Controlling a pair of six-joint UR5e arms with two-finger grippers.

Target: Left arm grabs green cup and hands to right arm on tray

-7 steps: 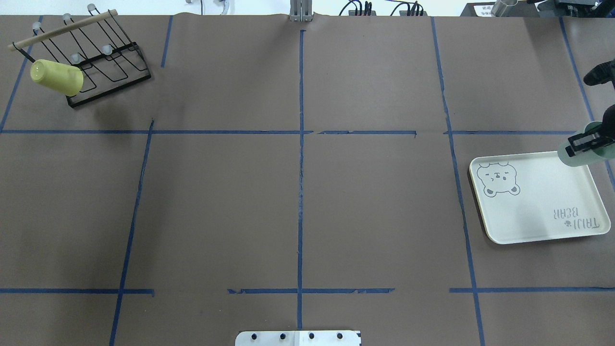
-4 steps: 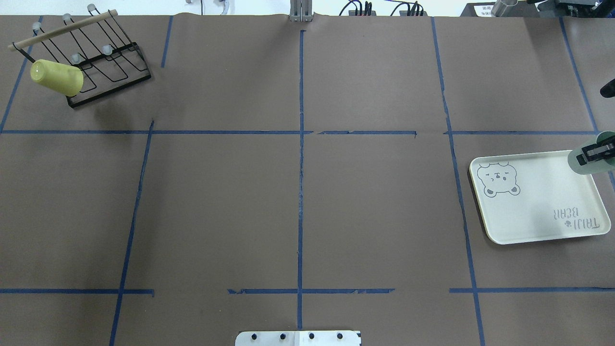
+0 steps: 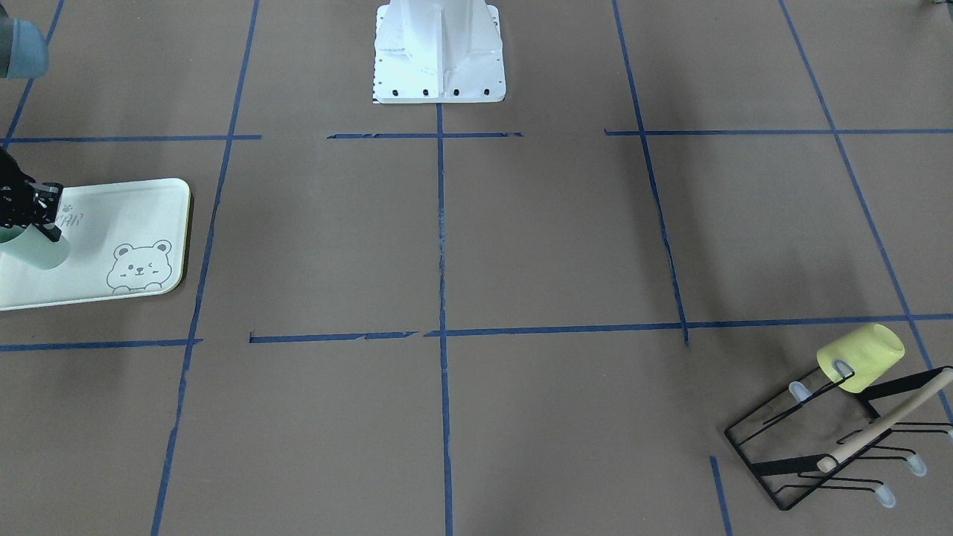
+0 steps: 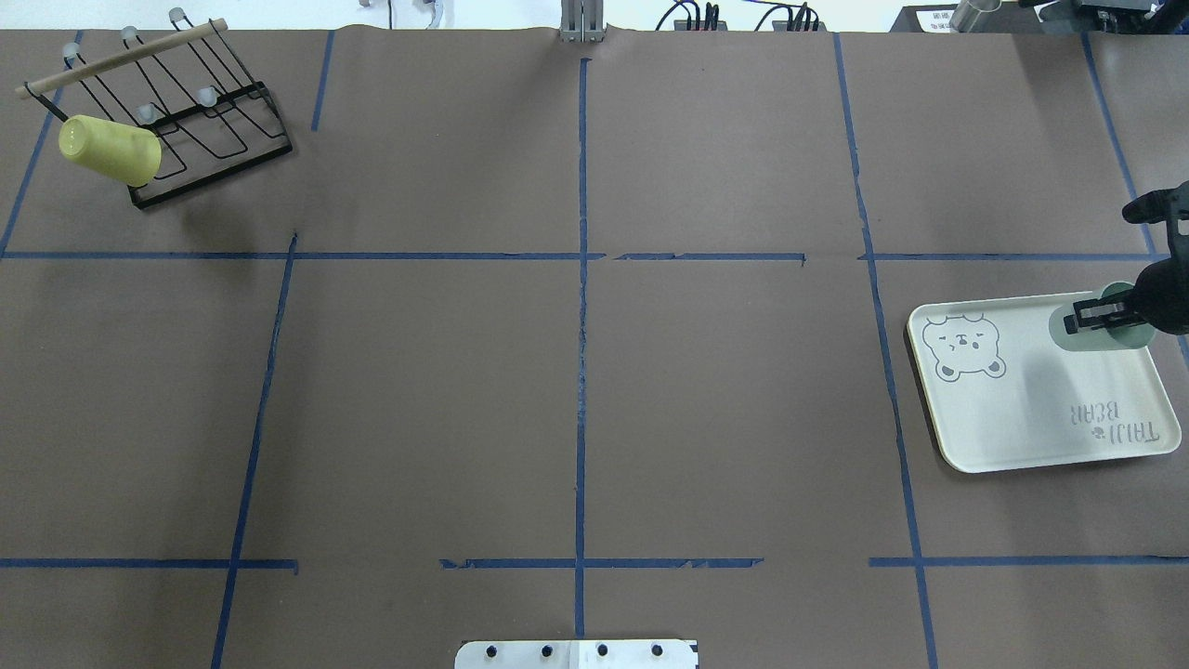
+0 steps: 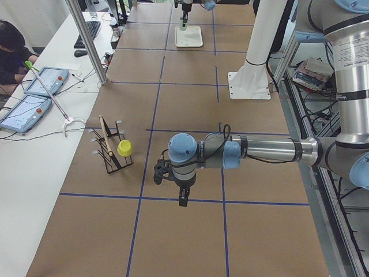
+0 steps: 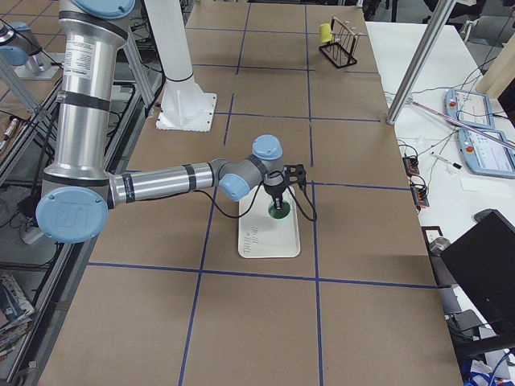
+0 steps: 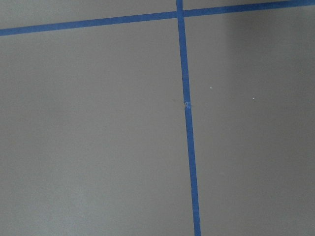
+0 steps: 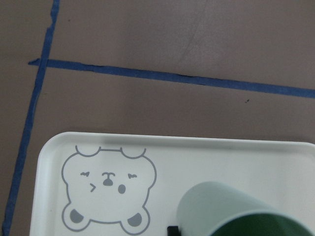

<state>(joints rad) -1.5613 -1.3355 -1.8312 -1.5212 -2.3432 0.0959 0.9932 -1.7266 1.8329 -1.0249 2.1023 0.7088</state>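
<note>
Far from the racked yellow cup [image 4: 110, 149], right gripper [image 4: 1087, 316] clamps green cup [image 4: 1096, 340] over tray [image 4: 1022, 418].

Pale mint green cup [image 4: 1101, 340] w/ dark green inside, cream-green tray [image 4: 1022, 418] w/ grey winking bear print & grey lettering, pale yellow cup [image 4: 110, 149], black wire rack [image 4: 212, 172] w/ tan wood rod, brown table [image 4: 725, 390] w/ blue tape grid, left arm [image 5: 253, 151] & right arm [image 6: 161, 183] grey w/ lt blue joint caps.

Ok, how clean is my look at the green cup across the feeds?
Overhead exterior: green cup sharp, faint shadow on the tray. Front-facing: cup cut by the left edge. Right wrist: cropped at the bottom edge.
</note>
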